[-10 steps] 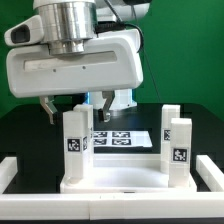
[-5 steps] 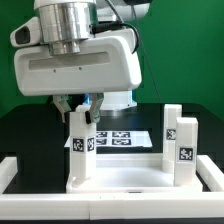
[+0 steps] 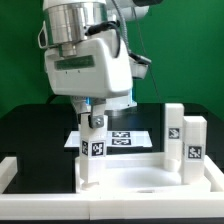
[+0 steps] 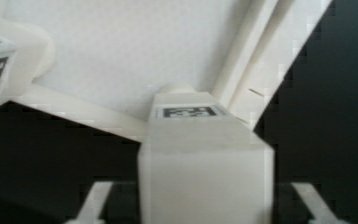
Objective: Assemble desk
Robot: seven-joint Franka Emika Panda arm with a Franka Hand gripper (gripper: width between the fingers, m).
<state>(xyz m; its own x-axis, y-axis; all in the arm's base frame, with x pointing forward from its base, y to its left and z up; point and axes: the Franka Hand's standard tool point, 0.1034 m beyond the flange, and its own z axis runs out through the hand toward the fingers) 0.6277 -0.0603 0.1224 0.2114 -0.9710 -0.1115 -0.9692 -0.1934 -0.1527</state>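
The white desk lies upside down, its tabletop (image 3: 140, 176) flat on the black table and its legs pointing up. Three tagged legs show in the exterior view: near left (image 3: 94, 148), near right (image 3: 192, 147) and far right (image 3: 173, 122). My gripper (image 3: 92, 114) is over the top of the near left leg. In the wrist view that leg (image 4: 202, 160) stands between my fingers (image 4: 103, 198). The gripper (image 4: 204, 205) is closed on it. The tabletop rim (image 4: 247, 60) runs beyond the leg.
The marker board (image 3: 126, 138) lies on the table behind the desk. Long white rails edge the table at the exterior view's left (image 3: 8, 170) and right (image 3: 214, 172). A green wall stands behind.
The arm has swung toward the exterior view's right. The desk with its legs has shifted to the right.
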